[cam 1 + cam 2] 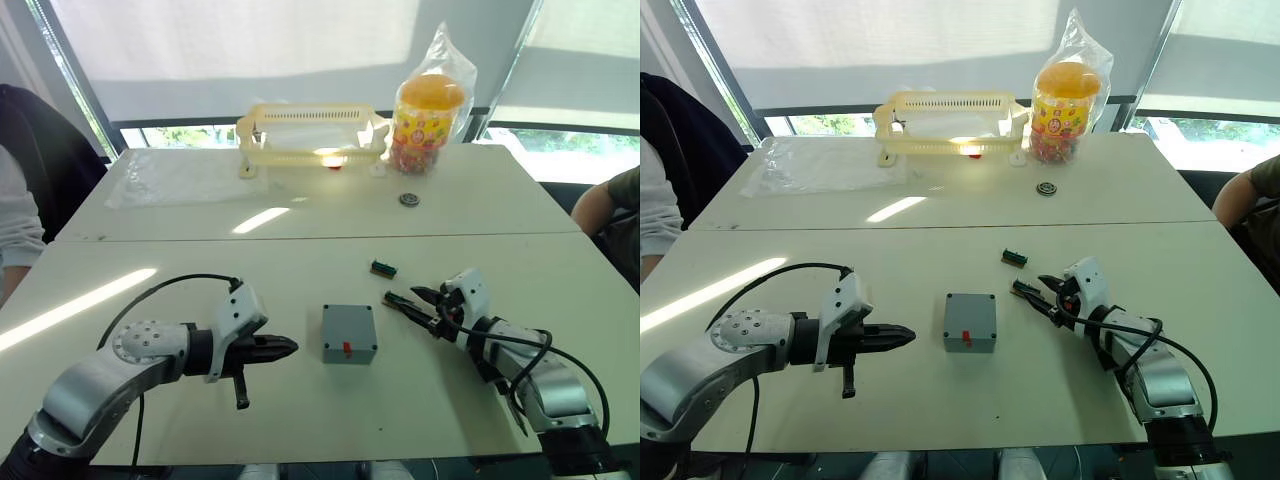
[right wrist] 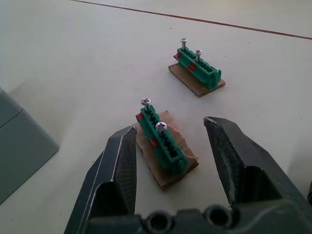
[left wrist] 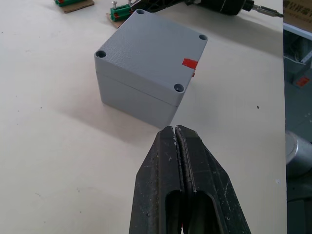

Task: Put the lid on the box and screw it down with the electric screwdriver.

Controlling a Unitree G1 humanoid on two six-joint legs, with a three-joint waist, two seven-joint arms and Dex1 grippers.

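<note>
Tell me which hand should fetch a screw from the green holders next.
Right. The right hand is open, flanking the nearer green holder and its screws. The left hand is shut, pointing at the box, with the lid already on.

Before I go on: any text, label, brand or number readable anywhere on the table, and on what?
No text can be read.
Candy jar: colourful printed label, too blurred to read.
Box: a plain red mark by one corner, no writing.
Green screw holders: no markings visible.
</note>
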